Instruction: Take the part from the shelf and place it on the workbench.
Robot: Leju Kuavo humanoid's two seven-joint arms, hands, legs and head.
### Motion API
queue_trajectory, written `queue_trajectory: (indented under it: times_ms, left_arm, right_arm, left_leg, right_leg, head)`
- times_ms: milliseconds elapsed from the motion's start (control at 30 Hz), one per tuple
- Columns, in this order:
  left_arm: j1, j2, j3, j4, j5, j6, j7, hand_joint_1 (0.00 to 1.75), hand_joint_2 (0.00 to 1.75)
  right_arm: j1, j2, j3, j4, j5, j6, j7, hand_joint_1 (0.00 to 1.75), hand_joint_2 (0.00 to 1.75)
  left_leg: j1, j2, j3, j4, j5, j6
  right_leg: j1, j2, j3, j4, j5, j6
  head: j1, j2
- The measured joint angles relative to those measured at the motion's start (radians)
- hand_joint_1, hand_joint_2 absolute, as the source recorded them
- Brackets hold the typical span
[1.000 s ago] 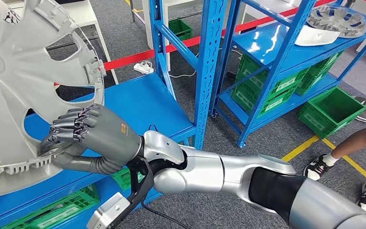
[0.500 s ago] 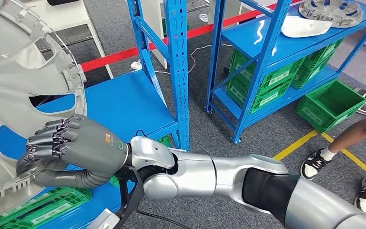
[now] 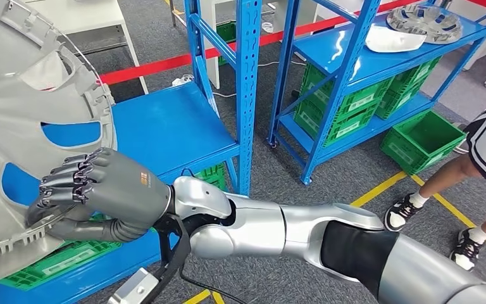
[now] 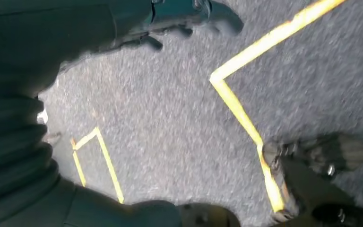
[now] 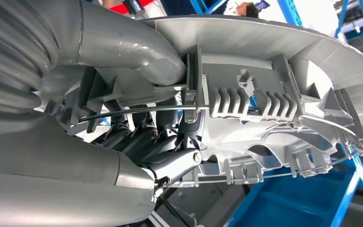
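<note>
Grey plastic, ribbed and full of clips on its inner side, makes up the part (image 3: 19,120): a large wheel cover with cut-out windows. In the head view it is at the far left, tilted on its edge and lifted off the blue shelf (image 3: 164,126) behind it. The right robot hand (image 3: 82,193) is clamped on its lower rim. The dark fingers (image 3: 63,183) are curled over the inner, clip-lined side, and in the right wrist view the thick thumb (image 5: 137,47) presses on the inner side, so the rim is pinched between them. The wire ring of the part passes close under the thumb there.

The left robot hand (image 4: 23,123) hangs low over the grey floor (image 4: 170,118) with yellow lines. It looks dark and blurred, and I cannot tell if its fingers are apart or together.

I judge that the first half of the task is done: the part is taken and seems clear of the shelf. What is left is to carry it to the bench, which I cannot see in these pictures, and to put it down there.

Farther out, a second blue rack (image 3: 380,57) holds green crates (image 3: 348,111) and two more covers on its upper level. A person's legs (image 3: 455,183) stand at the right edge, near a yellow floor line.
</note>
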Motion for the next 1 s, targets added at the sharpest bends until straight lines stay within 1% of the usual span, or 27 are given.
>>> queue_trajectory:
  times_ms: [33,67,100,133,167,200,267,300,333,367,433,467,500,533,567,600,633,667,700,733,767,800,833,867,933,967,1000]
  left_arm:
    - [0.0,-0.002,0.0,0.0,0.0,0.0,-0.001,0.0,1.75]
    - [0.0,-0.003,0.0,0.0,-0.002,0.0,-0.003,0.0,1.75]
    - [-0.001,-0.004,0.0,0.0,-0.004,0.0,-0.004,0.0,1.75]
    - [-0.002,-0.005,0.0,0.0,-0.007,-0.001,-0.004,0.0,1.75]
    - [-0.003,-0.005,0.0,-0.001,-0.01,-0.002,-0.005,0.0,1.75]
    - [-0.005,-0.006,0.0,-0.001,-0.013,-0.003,-0.004,0.0,1.75]
    - [-0.01,-0.007,0.0,-0.001,-0.018,-0.006,0.0,0.0,1.75]
    - [-0.013,-0.007,0.0,-0.001,-0.02,-0.008,0.004,0.0,1.75]
    - [-0.016,-0.007,0.0,-0.001,-0.024,-0.01,0.008,0.0,1.75]
    - [-0.019,-0.007,0.0,-0.002,-0.027,-0.012,0.012,0.0,1.75]
    - [-0.024,-0.007,0.0,-0.002,-0.032,-0.014,0.018,0.0,1.75]
    - [-0.027,-0.007,0.0,-0.002,-0.033,-0.015,0.02,0.0,1.75]
    - [-0.029,-0.006,0.0,-0.003,-0.035,-0.015,0.023,0.0,1.75]
    - [-0.031,-0.006,0.0,-0.003,-0.036,-0.015,0.026,0.0,1.75]
    - [-0.034,-0.004,0.0,-0.004,-0.038,-0.015,0.029,0.0,1.75]
    - [-0.037,-0.003,0.0,-0.005,-0.04,-0.015,0.031,0.0,1.75]
    - [-0.039,-0.002,0.0,-0.006,-0.042,-0.016,0.033,0.0,1.75]
    - [-0.042,-0.002,0.0,-0.006,-0.045,-0.018,0.034,0.0,1.75]
    - [-0.044,-0.001,0.0,-0.007,-0.047,-0.021,0.035,0.0,1.75]
    - [-0.045,0.0,0.0,-0.007,-0.049,-0.024,0.035,0.0,1.75]
    - [-0.046,0.001,0.0,-0.007,-0.05,-0.028,0.035,0.0,1.75]
    - [-0.047,0.003,0.0,-0.007,-0.05,-0.03,0.035,0.0,1.75]
    - [-0.048,0.004,0.0,-0.007,-0.05,-0.032,0.035,0.0,1.75]
    - [-0.049,0.006,0.0,-0.007,-0.049,-0.034,0.034,0.0,1.75]
    - [-0.05,0.011,0.0,-0.008,-0.047,-0.035,0.032,0.0,1.75]
    - [-0.05,0.013,0.0,-0.008,-0.045,-0.036,0.031,0.0,1.75]
    - [-0.048,0.013,0.0,-0.008,-0.042,-0.036,0.029,0.0,1.75]
  right_arm:
    - [0.0,-0.001,0.0,0.002,-0.002,0.0,0.0,1.75,1.75]
    - [-0.001,-0.001,0.0,0.004,-0.003,0.0,0.0,1.75,1.75]
    - [-0.002,-0.001,0.0,0.004,-0.003,0.0,0.0,1.75,1.75]
    - [-0.004,-0.001,-0.001,0.004,-0.004,0.0,0.001,1.75,1.75]
    - [-0.005,-0.002,-0.002,0.005,-0.003,-0.001,0.002,1.75,1.75]
    - [-0.007,-0.002,-0.003,0.005,-0.001,-0.002,0.004,1.75,1.75]
    - [-0.008,-0.003,-0.006,0.006,0.005,-0.004,0.011,1.75,1.75]
    - [-0.009,-0.003,-0.007,0.006,0.009,-0.006,0.017,1.75,1.75]
    - [-0.009,-0.003,-0.008,0.006,0.013,-0.008,0.023,1.75,1.75]
    - [-0.008,-0.003,-0.008,0.006,0.016,-0.009,0.029,1.75,1.75]
    - [-0.004,-0.003,-0.008,0.006,0.021,-0.013,0.037,1.75,1.75]
    - [-0.001,-0.003,-0.008,0.006,0.024,-0.015,0.041,1.75,1.75]
    - [0.003,-0.003,-0.008,0.006,0.029,-0.016,0.045,1.75,1.75]
    - [0.007,-0.003,-0.008,0.006,0.035,-0.018,0.051,1.75,1.75]
    - [0.012,-0.003,-0.008,0.006,0.042,-0.019,0.057,1.75,1.75]
    - [0.015,-0.003,-0.008,0.006,0.048,-0.021,0.063,1.75,1.75]
    - [0.019,-0.002,-0.01,0.006,0.054,-0.022,0.067,1.75,1.75]
    - [0.022,0.0,-0.011,0.006,0.059,-0.023,0.071,1.75,1.75]
    - [0.024,0.002,-0.012,0.005,0.064,-0.023,0.074,1.75,1.75]
    - [0.026,0.004,-0.013,0.005,0.069,-0.024,0.079,1.75,1.75]
    - [0.027,0.006,-0.013,0.005,0.073,-0.025,0.084,1.75,1.75]
    - [0.028,0.008,-0.013,0.005,0.076,-0.026,0.089,1.75,1.75]
    - [0.029,0.009,-0.013,0.006,0.079,-0.027,0.096,1.75,1.75]
    - [0.03,0.011,-0.013,0.006,0.08,-0.028,0.101,1.75,1.75]
    - [0.033,0.014,-0.013,0.006,0.081,-0.029,0.107,1.75,1.75]
    - [0.036,0.015,-0.013,0.006,0.082,-0.029,0.109,1.75,1.75]
    - [0.04,0.017,-0.013,0.006,0.083,-0.029,0.108,1.75,1.75]
  left_leg:
    - [0.0,0.0,-0.015,0.004,0.009,-0.001]
    - [0.0,0.0,-0.029,0.008,0.018,-0.004]
    - [-0.001,0.0,-0.042,0.013,0.025,-0.007]
    - [-0.002,0.0,-0.051,0.017,0.033,-0.011]
    - [-0.002,0.0,-0.056,0.019,0.04,-0.016]
    - [-0.003,0.0,-0.059,0.019,0.048,-0.023]
    - [-0.001,0.0,-0.061,0.014,0.062,-0.035]
    - [0.0,-0.001,-0.066,0.018,0.054,-0.042]
    - [0.001,-0.003,-0.074,0.036,0.028,-0.047]
    - [0.002,-0.005,-0.088,0.073,-0.015,-0.052]
    - [0.005,-0.007,-0.117,0.189,-0.108,-0.062]
    - [0.007,-0.007,-0.123,0.243,-0.13,-0.065]
    - [0.008,-0.007,-0.117,0.275,-0.127,-0.068]
    - [0.009,-0.007,-0.096,0.275,-0.106,-0.07]
    - [0.011,-0.007,-0.059,0.242,-0.079,-0.071]
    - [0.012,-0.008,-0.01,0.183,-0.065,-0.072]
    - [0.011,-0.011,0.042,0.112,-0.069,-0.071]
    - [0.009,-0.014,0.079,0.056,-0.08,-0.065]
    - [0.006,-0.018,0.098,0.019,-0.093,-0.056]
    - [0.003,-0.02,0.102,0.005,-0.096,-0.045]
    - [0.003,-0.019,0.093,0.007,-0.089,-0.033]
    - [0.003,-0.017,0.087,0.007,-0.08,-0.023]
    - [0.003,-0.014,0.079,0.006,-0.07,-0.013]
    - [0.004,-0.011,0.068,0.005,-0.057,-0.004]
    - [0.001,-0.01,0.038,0.006,-0.032,0.004]
    - [-0.001,-0.01,0.022,0.008,-0.019,0.006]
    - [-0.004,-0.009,0.004,0.009,-0.007,0.007]
  right_leg:
    - [0.0,0.0,0.025,-0.013,0.022,-0.001]
    - [0.001,-0.001,0.068,-0.059,0.046,-0.005]
    - [0.003,-0.002,0.121,-0.127,0.054,-0.01]
    - [0.006,-0.003,0.166,-0.191,0.053,-0.017]
    - [0.009,-0.003,0.197,-0.241,0.046,-0.024]
    - [0.012,-0.003,0.211,-0.269,0.037,-0.03]
    - [0.011,-0.004,0.205,-0.281,0.051,-0.043]
    - [0.009,-0.005,0.198,-0.284,0.062,-0.051]
    - [0.006,-0.006,0.19,-0.288,0.075,-0.058]
    - [0.003,-0.007,0.18,-0.291,0.088,-0.063]
    - [0.002,-0.007,0.153,-0.291,0.111,-0.066]
    - [0.001,-0.006,0.138,-0.29,0.123,-0.064]
    - [0.001,-0.006,0.122,-0.289,0.135,-0.062]
    - [0.0,-0.006,0.106,-0.287,0.146,-0.059]
    - [-0.002,-0.006,0.091,-0.284,0.157,-0.054]
    - [-0.004,-0.006,0.077,-0.281,0.167,-0.049]
    - [-0.004,-0.006,0.066,-0.277,0.175,-0.042]
    - [-0.004,-0.007,0.059,-0.275,0.184,-0.036]
    - [-0.004,-0.007,0.055,-0.275,0.193,-0.029]
    - [-0.003,-0.006,0.053,-0.277,0.203,-0.022]
    - [-0.005,-0.006,0.051,-0.28,0.211,-0.016]
    - [-0.006,-0.005,0.047,-0.275,0.205,-0.01]
    - [-0.007,-0.005,0.038,-0.258,0.18,-0.005]
    - [-0.008,-0.005,0.025,-0.221,0.137,-0.002]
    - [-0.006,-0.005,-0.006,-0.099,0.033,0.0]
    - [-0.005,-0.005,-0.015,-0.038,0.004,0.0]
    - [-0.002,-0.005,-0.013,0.001,-0.001,-0.002]
  head:
    - [0.0,0.0]
    - [0.0,0.0]
    - [0.0,0.0]
    - [0.0,0.0]
    - [0.001,0.0]
    - [0.002,0.0]
    - [0.006,0.0]
    - [0.006,0.0]
    - [0.005,0.0]
    - [0.004,0.0]
    - [0.002,0.0]
    - [0.002,0.0]
    - [0.002,0.0]
    - [0.002,0.0]
    - [0.002,0.0]
    - [0.002,0.0]
    - [0.002,0.0]
    - [0.003,0.0]
    - [0.004,0.0]
    - [0.005,0.0]
    - [0.005,0.0]
    - [0.005,0.0]
    - [0.005,0.0]
    - [0.005,0.0]
    - [0.005,0.0]
    - [0.006,0.0]
    - [0.005,0.0]
